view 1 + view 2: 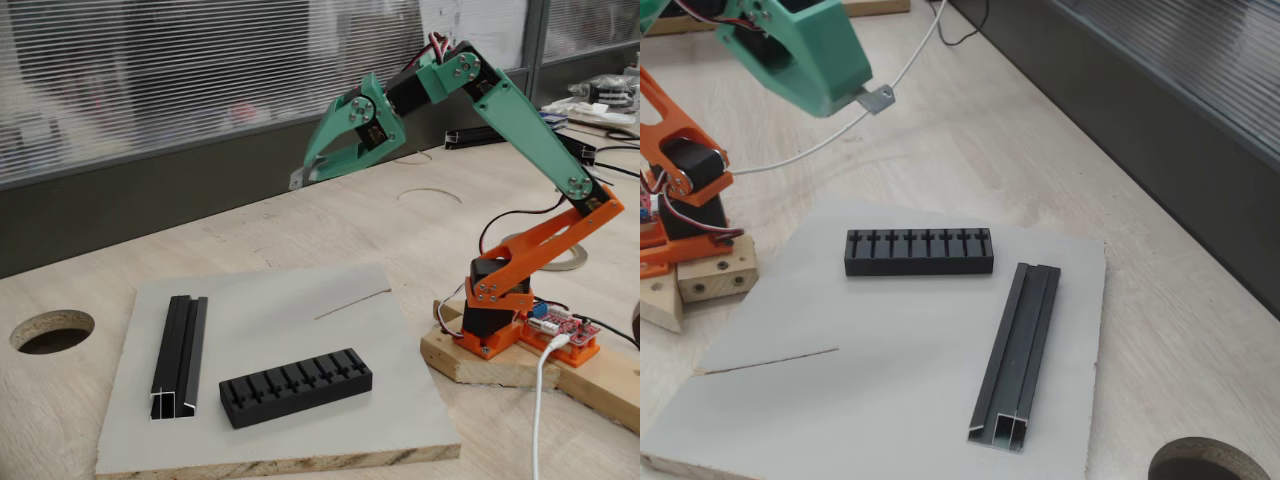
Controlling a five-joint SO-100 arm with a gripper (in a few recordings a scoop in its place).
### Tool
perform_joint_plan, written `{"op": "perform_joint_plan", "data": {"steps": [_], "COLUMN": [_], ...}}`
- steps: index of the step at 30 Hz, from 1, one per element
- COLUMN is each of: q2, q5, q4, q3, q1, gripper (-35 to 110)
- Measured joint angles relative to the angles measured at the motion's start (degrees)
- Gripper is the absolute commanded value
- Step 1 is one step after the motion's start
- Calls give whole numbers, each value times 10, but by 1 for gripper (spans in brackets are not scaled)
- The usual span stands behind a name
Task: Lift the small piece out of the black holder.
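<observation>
The black holder [296, 387] [919, 251], a low block with a row of T-shaped slots, lies on the grey board [290, 320] [890, 380]. In both fixed views its slots look empty. The green gripper [303, 175] [862, 97] hangs high in the air, well above and behind the board. It is shut on the small piece [297, 180] [878, 98], a tiny grey metal tab that sticks out past the fingertips.
A long black channel rail [180, 357] [1018, 352] lies on the board beside the holder. A thin grey line [352, 304] [770, 361] crosses the board. There is a round hole [52, 331] [1205, 462] in the wooden table. The orange arm base [505, 320] [680, 190] stands on wooden blocks.
</observation>
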Motion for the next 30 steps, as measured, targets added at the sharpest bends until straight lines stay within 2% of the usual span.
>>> {"op": "perform_joint_plan", "data": {"steps": [10, 30], "q2": [0, 0], "q5": [0, 0], "q4": [0, 0], "q3": [0, 0], "q1": [44, 47], "gripper": [5, 5]}}
